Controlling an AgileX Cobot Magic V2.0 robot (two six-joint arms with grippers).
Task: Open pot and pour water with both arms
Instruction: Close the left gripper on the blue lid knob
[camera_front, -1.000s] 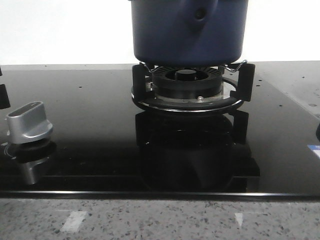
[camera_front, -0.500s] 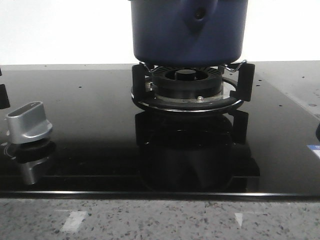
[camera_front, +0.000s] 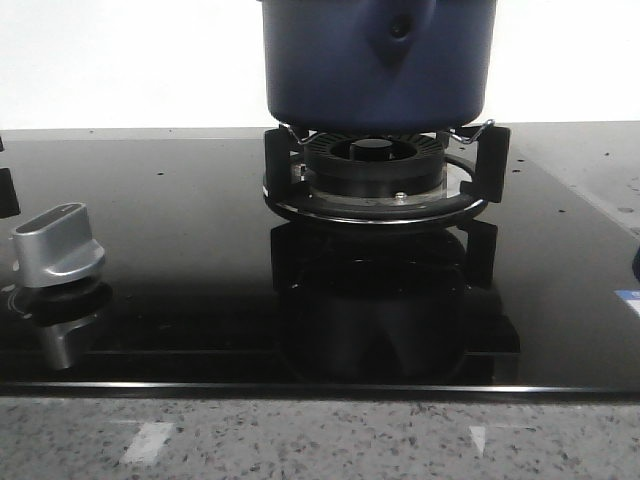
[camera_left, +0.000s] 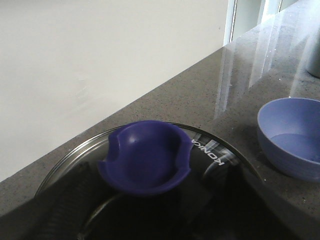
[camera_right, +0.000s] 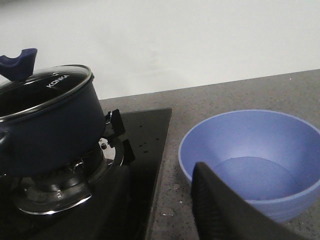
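The dark navy pot (camera_front: 375, 65) stands on the gas burner (camera_front: 375, 180); its top is cut off in the front view. The right wrist view shows the pot (camera_right: 47, 127) with its glass lid (camera_right: 45, 87) on. In the left wrist view the lid (camera_left: 215, 160) lies close below, its blue knob (camera_left: 145, 160) facing up. My left gripper (camera_left: 144, 197) is open, its dark fingers on either side of the knob with small gaps. My right gripper (camera_right: 161, 175) hangs open and empty over the counter between the stove and the bowl. Neither gripper shows in the front view.
A light blue bowl (camera_right: 252, 160) with some water sits on the grey counter right of the stove, also in the left wrist view as the bowl (camera_left: 292, 135). A silver stove knob (camera_front: 58, 245) stands at the front left of the black glass hob (camera_front: 180, 300). Water drops (camera_right: 167, 211) lie by the bowl.
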